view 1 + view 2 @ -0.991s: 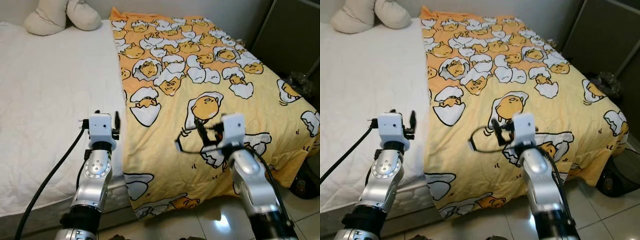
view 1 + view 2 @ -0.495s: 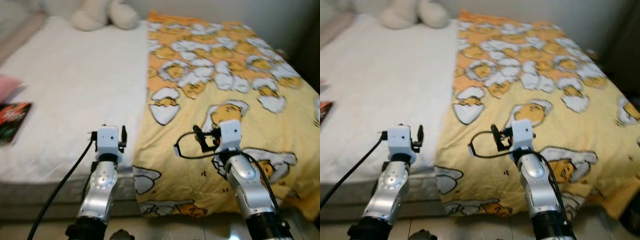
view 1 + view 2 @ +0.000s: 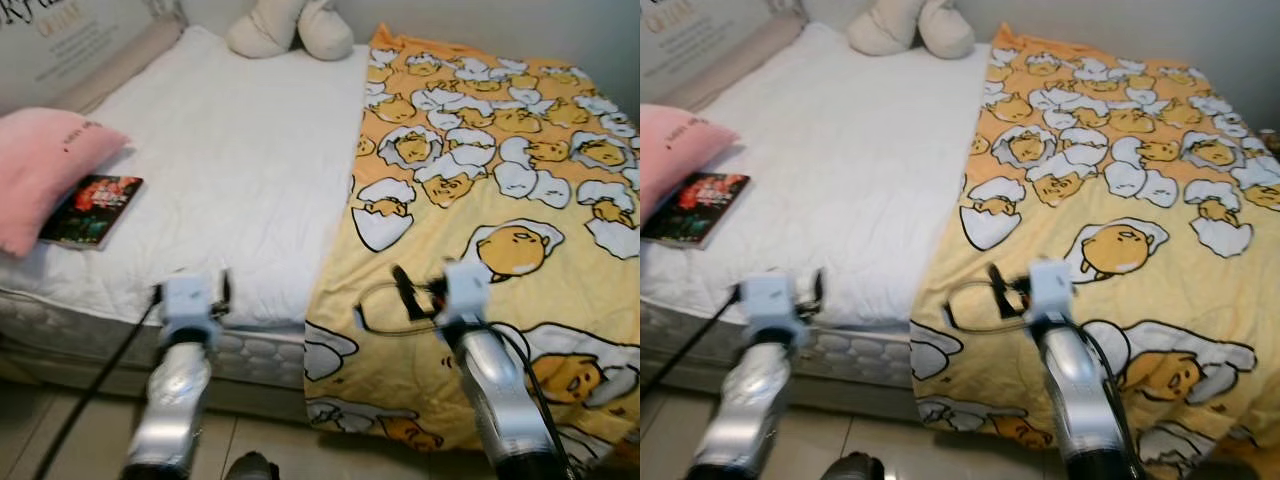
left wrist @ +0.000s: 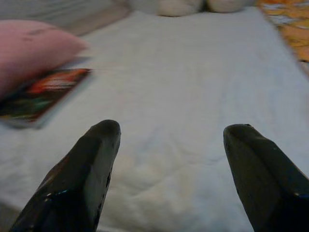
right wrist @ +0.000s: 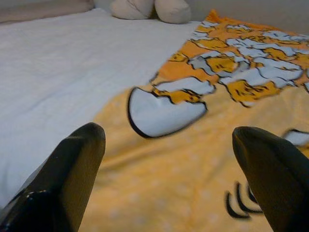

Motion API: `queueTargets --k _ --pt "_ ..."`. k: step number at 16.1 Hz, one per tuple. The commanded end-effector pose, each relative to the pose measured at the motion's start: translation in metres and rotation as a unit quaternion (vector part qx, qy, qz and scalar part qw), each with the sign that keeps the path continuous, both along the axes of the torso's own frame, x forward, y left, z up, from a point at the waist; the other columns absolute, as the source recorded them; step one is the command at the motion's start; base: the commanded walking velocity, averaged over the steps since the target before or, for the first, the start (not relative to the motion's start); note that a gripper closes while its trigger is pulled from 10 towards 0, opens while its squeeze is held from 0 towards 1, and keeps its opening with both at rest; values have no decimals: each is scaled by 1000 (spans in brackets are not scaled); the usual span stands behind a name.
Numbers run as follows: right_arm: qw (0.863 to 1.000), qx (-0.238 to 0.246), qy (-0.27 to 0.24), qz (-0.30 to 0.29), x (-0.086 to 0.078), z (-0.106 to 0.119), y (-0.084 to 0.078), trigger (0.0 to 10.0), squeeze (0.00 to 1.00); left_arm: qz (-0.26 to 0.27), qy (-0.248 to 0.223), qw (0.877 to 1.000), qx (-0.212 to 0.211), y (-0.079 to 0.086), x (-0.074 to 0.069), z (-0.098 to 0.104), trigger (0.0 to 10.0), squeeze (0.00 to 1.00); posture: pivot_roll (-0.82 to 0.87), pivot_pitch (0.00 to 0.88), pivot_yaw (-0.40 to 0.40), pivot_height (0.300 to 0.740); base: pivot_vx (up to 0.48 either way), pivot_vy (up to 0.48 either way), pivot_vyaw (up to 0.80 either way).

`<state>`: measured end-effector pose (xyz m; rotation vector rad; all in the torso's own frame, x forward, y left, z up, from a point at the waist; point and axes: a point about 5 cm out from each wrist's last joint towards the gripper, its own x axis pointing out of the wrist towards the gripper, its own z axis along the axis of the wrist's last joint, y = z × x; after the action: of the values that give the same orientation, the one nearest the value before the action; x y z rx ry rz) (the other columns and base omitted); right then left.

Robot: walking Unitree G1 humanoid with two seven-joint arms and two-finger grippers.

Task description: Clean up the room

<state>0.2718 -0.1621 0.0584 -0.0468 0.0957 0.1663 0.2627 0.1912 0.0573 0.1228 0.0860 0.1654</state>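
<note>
A bed fills the scene, its white sheet point(image 3: 230, 160) bare on the left half. A yellow blanket point(image 3: 500, 150) printed with egg characters covers the right half and hangs over the foot edge. A dark book point(image 3: 92, 196) lies on the sheet beside a pink pillow point(image 3: 45, 165) at the far left. My left gripper point(image 4: 171, 128) is open and empty, held at the mattress's foot edge and facing the sheet and book. My right gripper point(image 5: 171, 130) is open and empty, just above the blanket's lower part.
A cream plush toy point(image 3: 290, 25) rests at the head of the bed. A light board with lettering point(image 3: 70, 40) leans along the bed's left side. Tiled floor point(image 3: 60, 440) runs below the mattress edge. A black cable point(image 3: 375, 310) loops off my right wrist.
The whole picture has swung left, so the camera moved: the pink pillow and book have come into view. Both arms have shifted and come down a little, fingers still spread.
</note>
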Motion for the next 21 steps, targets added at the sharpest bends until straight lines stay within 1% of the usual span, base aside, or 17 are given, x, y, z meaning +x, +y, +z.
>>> queueTargets --k 1,2,3,4,6,8,9,13,14,15,16,18,19,20,21 --pt "1000 2 -7 -17 0 2 -10 10000 0 -8 -20 1000 -3 -3 2 10 10000 0 -8 0 3 740 0 -469 544" --pt "1000 5 -2 -17 -1 0 -11 10000 0 -9 -29 999 -11 -5 4 13 10000 0 -6 0 3 740 0 0 550" --pt "1000 4 2 -14 1 -1 -11 10000 0 -15 -21 1000 -8 -12 9 11 10000 0 -8 0 4 740 0 0 550" --pt "1000 5 3 -12 2 -1 -10 10000 0 -18 -19 1000 -10 -15 11 11 10000 0 -11 0 5 740 0 0 544" --pt "1000 7 4 -3 2 -2 -8 10000 0 -27 -22 999 -20 -20 9 13 10000 0 -8 0 6 740 0 0 550" --pt "1000 7 8 3 2 -4 -6 10000 0 -32 -20 999 -21 -19 5 12 10000 0 -3 0 4 740 0 0 547" --pt "1000 10 16 7 1 -8 -6 10000 0 -23 -6 999 -26 -15 3 7 10000 0 2 0 2 740 0 0 556" --pt "1000 12 22 16 1 -10 -2 10000 0 -29 1 999 -27 -18 3 5 10000 0 13 0 -6 740 -288 386 539" --pt "1000 12 22 17 2 -10 -1 10000 0 -33 2 999 -25 -20 4 5 10000 0 16 0 -9 740 -289 386 531" --pt "999 11 25 18 3 -11 -1 10000 0 -35 -2 999 -32 -21 9 7 10000 0 18 0 -11 740 0 0 544" --pt "999 -4 35 11 5 -13 -2 10000 0 -40 3 999 -11 -22 14 9 10000 0 17 0 -11 740 0 0 0" --pt "999 -6 36 -5 9 -13 -5 10000 0 -27 1 999 -19 -20 17 10 10000 0 11 0 -6 740 0 0 0" --pt "999 -6 35 -5 9 -13 -5 10000 0 -28 4 999 -21 -20 17 9 10000 0 8 0 -5 740 0 0 0" --pt "1000 6 30 -7 9 -11 -6 10000 0 -27 6 999 -25 -21 16 8 10000 0 2 0 -4 740 0 0 0" --pt "1000 0 27 4 8 -10 -4 10000 0 -27 9 999 -22 -22 15 7 10000 0 0 0 -3 740 0 0 0"
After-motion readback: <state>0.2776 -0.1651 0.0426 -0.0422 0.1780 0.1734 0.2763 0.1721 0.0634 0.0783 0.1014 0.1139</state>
